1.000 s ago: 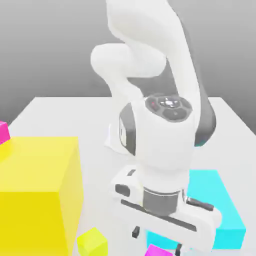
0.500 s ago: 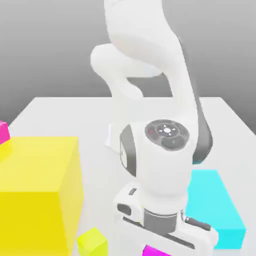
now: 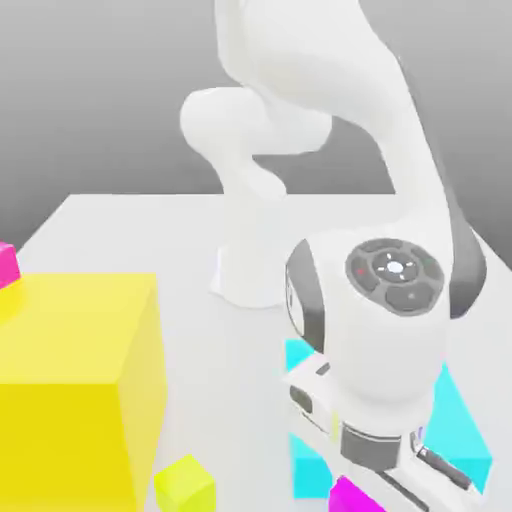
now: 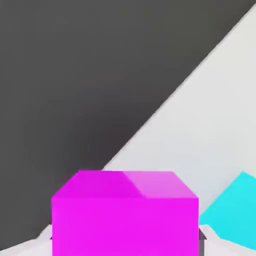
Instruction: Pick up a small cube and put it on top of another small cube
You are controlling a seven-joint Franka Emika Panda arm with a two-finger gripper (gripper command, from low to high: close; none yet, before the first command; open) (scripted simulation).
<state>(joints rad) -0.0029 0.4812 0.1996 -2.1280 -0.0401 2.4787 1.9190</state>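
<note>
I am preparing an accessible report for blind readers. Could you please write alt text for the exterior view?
A white robot arm reaches down to a small magenta cube under its gripper at the bottom edge. A cyan block lies behind the hand; a big yellow block and tiny yellow-green cube sit toward the exterior view's left.

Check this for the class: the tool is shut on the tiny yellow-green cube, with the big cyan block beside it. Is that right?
Not quite. The tool is shut on the magenta cube, as the hand view shows. The yellow-green cube sits free on the table. The cyan block is indeed beside it.
</note>
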